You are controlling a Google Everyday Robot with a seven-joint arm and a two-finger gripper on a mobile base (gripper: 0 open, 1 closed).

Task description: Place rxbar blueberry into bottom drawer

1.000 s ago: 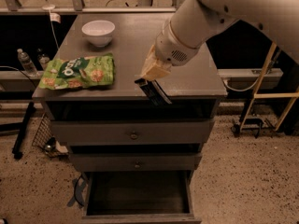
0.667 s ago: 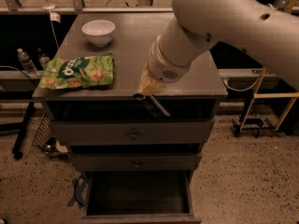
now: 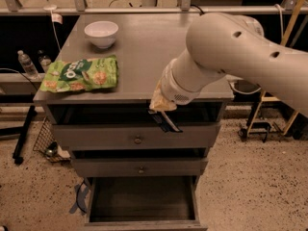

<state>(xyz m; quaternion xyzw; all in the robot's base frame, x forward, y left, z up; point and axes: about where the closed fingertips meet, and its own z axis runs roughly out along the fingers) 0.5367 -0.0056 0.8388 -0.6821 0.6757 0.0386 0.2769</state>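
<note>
My gripper (image 3: 161,108) sits at the cabinet's front edge, just in front of the top drawer, with the big white arm (image 3: 231,57) reaching in from the right. It is shut on the rxbar blueberry (image 3: 165,121), a dark flat bar that hangs tilted below the fingers, over the top drawer's face. The bottom drawer (image 3: 144,224) is pulled open at the bottom of the view; its dark inside looks empty. The bar is well above the drawer and slightly right of its middle.
A green chip bag (image 3: 82,73) lies on the grey cabinet top (image 3: 139,42) at the left and a white bowl (image 3: 101,33) at the back left. Two shallower knobbed drawers (image 3: 138,139) are closed. Bottles (image 3: 26,64) stand left of the cabinet.
The arm has moved almost straight down, lowering the bar in front of the cabinet's front edge.
</note>
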